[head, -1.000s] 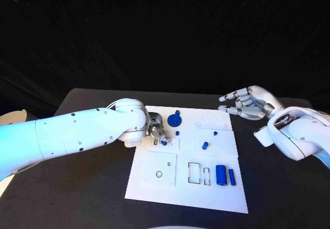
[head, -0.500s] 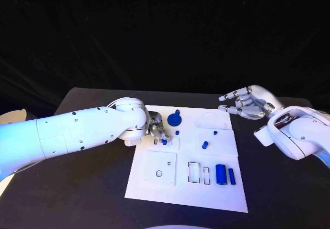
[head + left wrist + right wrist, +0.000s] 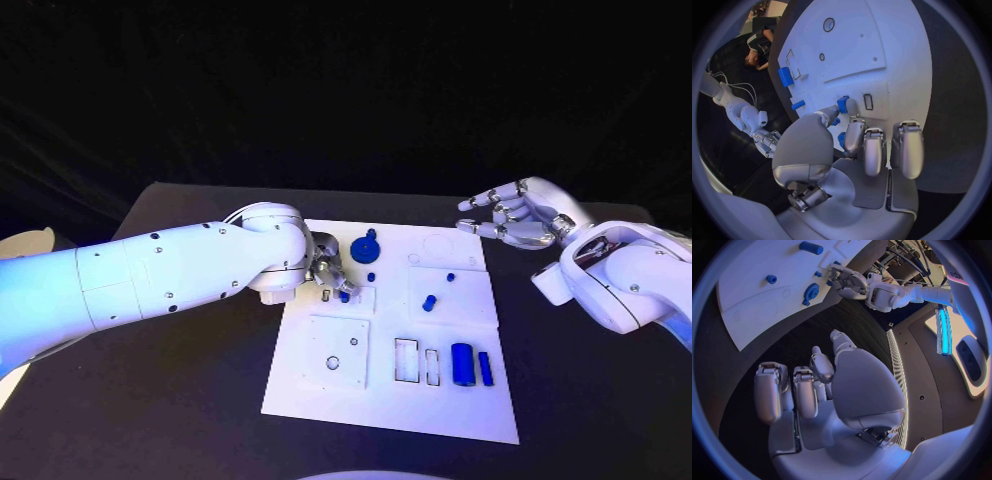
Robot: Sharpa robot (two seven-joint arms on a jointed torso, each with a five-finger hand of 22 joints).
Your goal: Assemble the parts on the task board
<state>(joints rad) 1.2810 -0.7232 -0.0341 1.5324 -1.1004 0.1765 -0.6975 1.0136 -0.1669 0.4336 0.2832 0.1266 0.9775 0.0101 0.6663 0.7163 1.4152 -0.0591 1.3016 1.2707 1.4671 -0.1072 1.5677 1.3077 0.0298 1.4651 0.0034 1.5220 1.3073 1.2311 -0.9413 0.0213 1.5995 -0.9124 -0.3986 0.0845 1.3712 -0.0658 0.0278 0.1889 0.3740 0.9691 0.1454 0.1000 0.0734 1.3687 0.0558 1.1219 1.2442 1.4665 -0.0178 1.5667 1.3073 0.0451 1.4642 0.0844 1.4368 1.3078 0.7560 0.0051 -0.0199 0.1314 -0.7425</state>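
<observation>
The white task board (image 3: 335, 400) lies mid-table. My left hand (image 3: 329, 271) hovers over its left far part and pinches a small blue part (image 3: 842, 104) between thumb and a fingertip, next to a small rectangular slot (image 3: 868, 101). A round blue gear piece (image 3: 366, 249) stands just beyond the hand, with a blue peg (image 3: 371, 277) beside it. More blue parts sit mid-board (image 3: 428, 301) and a blue block (image 3: 462, 363) near the right edge. My right hand (image 3: 515, 215) hangs above the table off the board's far right corner, fingers loosely bent, holding nothing.
Two empty rectangular slots (image 3: 410, 361) lie left of the blue block, and a square recessed plate (image 3: 335, 352) with holes is at the board's near left. Black table (image 3: 173, 400) surrounds the board. The left forearm (image 3: 159, 275) spans the table's left side.
</observation>
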